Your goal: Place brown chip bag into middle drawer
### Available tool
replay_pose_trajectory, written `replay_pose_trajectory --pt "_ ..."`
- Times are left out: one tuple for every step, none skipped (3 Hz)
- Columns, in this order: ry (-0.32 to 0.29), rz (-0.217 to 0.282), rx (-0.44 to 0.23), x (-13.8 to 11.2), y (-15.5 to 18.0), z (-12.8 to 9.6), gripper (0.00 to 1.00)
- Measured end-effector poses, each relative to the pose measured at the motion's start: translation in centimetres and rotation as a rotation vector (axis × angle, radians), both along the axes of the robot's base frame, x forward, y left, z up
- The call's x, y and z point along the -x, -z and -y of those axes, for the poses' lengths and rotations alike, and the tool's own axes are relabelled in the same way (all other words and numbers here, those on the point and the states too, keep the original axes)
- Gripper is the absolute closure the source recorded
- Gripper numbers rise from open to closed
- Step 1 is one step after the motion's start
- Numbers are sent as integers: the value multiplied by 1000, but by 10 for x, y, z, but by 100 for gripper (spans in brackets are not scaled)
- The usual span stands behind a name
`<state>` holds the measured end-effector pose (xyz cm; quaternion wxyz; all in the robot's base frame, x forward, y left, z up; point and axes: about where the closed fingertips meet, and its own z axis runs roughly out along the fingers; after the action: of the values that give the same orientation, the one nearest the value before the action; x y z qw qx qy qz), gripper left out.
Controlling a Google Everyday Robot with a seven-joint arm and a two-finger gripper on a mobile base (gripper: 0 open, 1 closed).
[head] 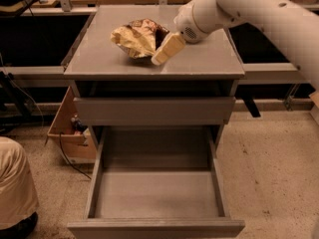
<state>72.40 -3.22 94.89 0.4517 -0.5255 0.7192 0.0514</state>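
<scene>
brown chip bag (135,38): on cabinet top (209,61), just left of your gripper (167,49), seemingly touching it | gripper: grip state cannot tell | middle drawer (157,199): open, well below your gripper

Dim, warm-lit workshop. A grey cabinet (209,63) stands on a speckled beige floor (279,163). A cardboard box (64,128) sits on the floor against its side, with a black cable (67,159) nearby. Long workbenches (279,72) run behind. The gripper (167,49) is over the cabinet top.
</scene>
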Motion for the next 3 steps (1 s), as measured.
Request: replay_pose_trajectory --pt "15 -5 -94 -31 9 -26 0" --pt "26 -38 -151 -60 27 -58 0" --pt "63 -89 -199 -86 55 -79 0"
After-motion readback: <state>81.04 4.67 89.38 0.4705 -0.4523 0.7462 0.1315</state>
